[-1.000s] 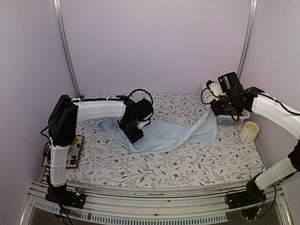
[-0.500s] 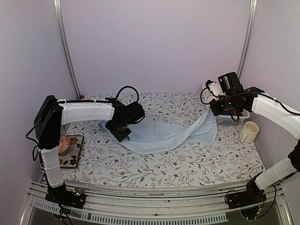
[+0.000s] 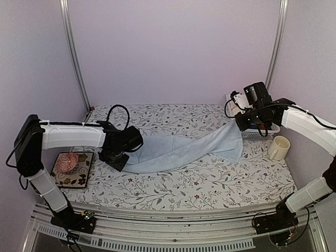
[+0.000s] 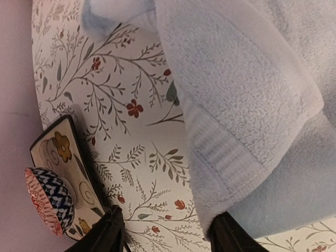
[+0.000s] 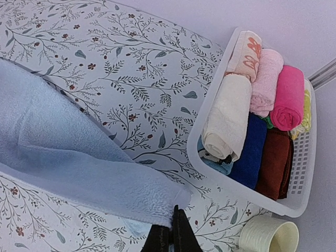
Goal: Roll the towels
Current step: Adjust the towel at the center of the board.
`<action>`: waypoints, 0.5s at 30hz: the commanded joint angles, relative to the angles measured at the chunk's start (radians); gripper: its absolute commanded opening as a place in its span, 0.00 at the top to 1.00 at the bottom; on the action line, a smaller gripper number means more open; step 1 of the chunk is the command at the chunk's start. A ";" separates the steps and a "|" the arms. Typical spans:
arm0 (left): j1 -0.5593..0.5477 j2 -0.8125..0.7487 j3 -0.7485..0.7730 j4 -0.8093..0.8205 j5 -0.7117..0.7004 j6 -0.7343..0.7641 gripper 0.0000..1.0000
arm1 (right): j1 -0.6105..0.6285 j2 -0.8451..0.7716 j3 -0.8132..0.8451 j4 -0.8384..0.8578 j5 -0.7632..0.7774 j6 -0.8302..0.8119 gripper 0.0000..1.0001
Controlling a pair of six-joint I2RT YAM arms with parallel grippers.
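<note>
The whole table (image 3: pixel 173 194) is being viewed from high behind the arm bases, facing 12 o'clock. The left wrist view is being aimed down, very close, at the light blue towel (image 4: pixel 247 94), a patterned tray (image 4: pixel 58 152) at 8 o'clock. The right wrist view is being taken from farther up, a basket (image 5: pixel 302 178) at 2 o'clock; the towel is being shared by all three.

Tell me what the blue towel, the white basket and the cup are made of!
Blue towel: probably soft terry cotton. It has a fuzzy looped pile and a flat woven band near its edge.
White basket: likely plastic. The walls are thin, smooth and slightly see-through, with moulded slots.
Cup: maybe ceramic. It is cream and looks matte, but it is too small to be sure.
</note>
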 commanded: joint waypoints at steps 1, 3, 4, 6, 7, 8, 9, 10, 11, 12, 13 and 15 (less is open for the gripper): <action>0.040 -0.154 -0.088 0.037 0.057 -0.159 0.44 | -0.009 0.002 -0.034 -0.017 0.052 0.028 0.98; 0.048 -0.193 -0.127 0.049 0.080 -0.190 0.43 | -0.012 0.002 -0.034 -0.025 0.060 0.037 0.98; 0.053 -0.205 -0.147 0.053 0.095 -0.209 0.42 | -0.013 0.000 -0.035 -0.029 0.062 0.039 0.98; 0.057 -0.229 -0.188 0.073 0.140 -0.231 0.37 | -0.014 -0.004 -0.037 -0.036 0.068 0.045 0.98; 0.057 -0.240 -0.211 0.086 0.171 -0.243 0.31 | -0.015 -0.007 -0.039 -0.037 0.067 0.048 0.98; 0.057 -0.251 -0.233 0.102 0.215 -0.252 0.24 | -0.014 -0.012 -0.040 -0.038 0.067 0.050 0.98; 0.058 -0.262 -0.255 0.116 0.249 -0.259 0.19 | -0.015 -0.016 -0.042 -0.041 0.065 0.051 0.98; 0.059 -0.273 -0.273 0.127 0.281 -0.268 0.15 | -0.014 -0.019 -0.043 -0.045 0.064 0.052 0.98; 0.058 -0.286 -0.288 0.134 0.305 -0.274 0.11 | -0.015 -0.023 -0.044 -0.049 0.062 0.052 0.98; 0.057 -0.306 -0.298 0.142 0.330 -0.273 0.05 | -0.014 -0.027 -0.044 -0.055 0.061 0.052 0.98; 0.057 -0.324 -0.302 0.146 0.345 -0.269 0.04 | -0.014 -0.031 -0.046 -0.061 0.062 0.052 0.98; 0.058 -0.364 -0.289 0.160 0.362 -0.233 0.03 | -0.014 -0.036 -0.049 -0.074 0.062 0.054 0.98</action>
